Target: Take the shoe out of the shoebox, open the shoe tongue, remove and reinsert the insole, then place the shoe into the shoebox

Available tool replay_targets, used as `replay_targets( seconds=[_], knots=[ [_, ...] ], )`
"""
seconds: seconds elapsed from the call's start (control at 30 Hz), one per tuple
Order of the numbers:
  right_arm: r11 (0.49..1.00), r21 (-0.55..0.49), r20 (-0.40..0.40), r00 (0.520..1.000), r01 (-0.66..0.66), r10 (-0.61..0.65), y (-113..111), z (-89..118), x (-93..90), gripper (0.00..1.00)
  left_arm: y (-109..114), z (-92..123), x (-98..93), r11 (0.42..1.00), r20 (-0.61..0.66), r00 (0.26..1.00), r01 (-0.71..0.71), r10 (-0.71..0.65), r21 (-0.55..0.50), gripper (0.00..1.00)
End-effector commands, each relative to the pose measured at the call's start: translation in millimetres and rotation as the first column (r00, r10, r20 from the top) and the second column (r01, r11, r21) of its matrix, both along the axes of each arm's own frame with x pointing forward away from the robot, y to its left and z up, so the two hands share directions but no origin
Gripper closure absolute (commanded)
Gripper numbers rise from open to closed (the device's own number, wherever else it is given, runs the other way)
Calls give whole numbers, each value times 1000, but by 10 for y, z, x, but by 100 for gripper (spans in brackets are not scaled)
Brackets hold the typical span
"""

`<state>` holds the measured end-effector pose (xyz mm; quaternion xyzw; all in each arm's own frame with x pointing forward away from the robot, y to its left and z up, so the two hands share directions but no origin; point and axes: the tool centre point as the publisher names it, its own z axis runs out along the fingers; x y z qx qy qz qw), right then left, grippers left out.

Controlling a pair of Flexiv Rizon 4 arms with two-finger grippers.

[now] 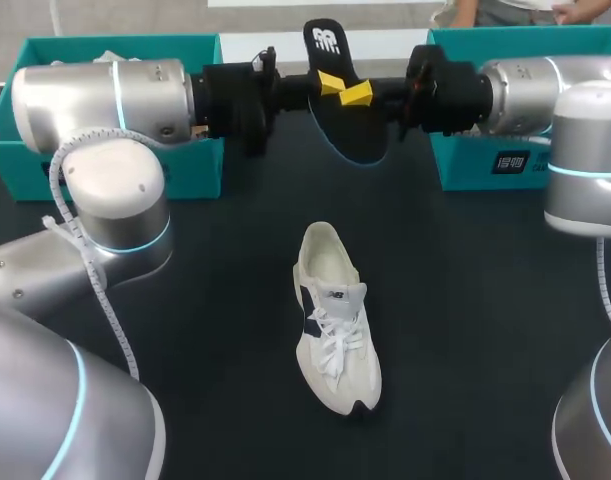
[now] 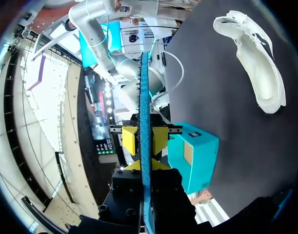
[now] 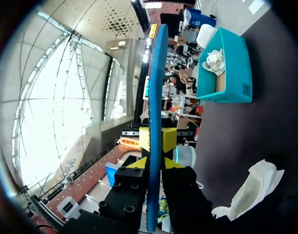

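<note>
Head view, nearest: the shoe (image 1: 335,320) stands on its sole in the middle of the dark surface (image 1: 465,300), toe toward the robot and heel opening toward the far side. It is out of the box and free of both hands, probably set here so that its mouth faces the arms.
Laces and tongue: the laces look loose over the tongue. The pictures do not show how far the tongue is pulled open.
Insole: the black insole (image 1: 357,135) with a blue underside is held in the air beyond the shoe, well above the surface, with its printed heel end uppermost.
Left hand: the left hand (image 2: 148,172) is clamped on the insole, one yellow tip on each face, and sees it edge-on.
Right hand: the right hand (image 3: 156,139) pinches the same insole from the opposite side, likewise one tip to a face.
Reason for the double hold: this is likely a transfer or regrip, meant to turn the insole for re-entry.
Far left: a teal box with paper (image 1: 125,45), probably the shoebox.
Far right: a second teal box (image 1: 465,160), standing apart from the first so the middle is free for handling.
</note>
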<state>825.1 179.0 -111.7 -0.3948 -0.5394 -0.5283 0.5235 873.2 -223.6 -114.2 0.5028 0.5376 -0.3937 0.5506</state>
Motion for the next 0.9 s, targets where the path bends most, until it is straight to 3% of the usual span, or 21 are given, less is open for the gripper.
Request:
replay_targets(
  seconds=[0.03,0.07,0.1,0.27,0.3,0.33,0.5,0.77,0.9],
  knots=[
    [1000,2,-1,1000,-1,1,29,-6,-7,88,-40,-19,39,1000,4,1000,-1,1,-6,100],
    [1000,3,-2,1000,-2,2,29,-7,-10,90,-39,-19,39,1000,4,1000,-1,1,-6,100],
    [1000,2,-2,1000,-2,2,26,-9,-14,100,-39,-18,40,1000,2,1000,3,-3,-6,100],
    [1000,-4,2,1000,-1,1,8,-27,-19,100,-41,-5,24,1000,-4,1000,-2,2,0,100],
    [1000,-4,3,1000,-1,1,7,-27,-19,100,-33,-4,21,1000,-7,1000,-4,4,1,82],
    [1000,-3,4,1000,0,0,4,-27,-19,100,-20,1,16,1000,-16,1000,-21,21,-3,0],
    [1000,-2,44,999,14,-14,-10,-26,-16,100,68,85,-24,999,-51,998,-42,41,-6,0],
    [996,48,253,964,70,-80,-144,-28,36,100,399,-35,-359,1000,-382,924,-11,17,19,0],
    [997,51,368,927,61,-75,-181,-15,59,100,505,-143,-510,999,-543,840,-19,-9,-47,0]
  ],
)
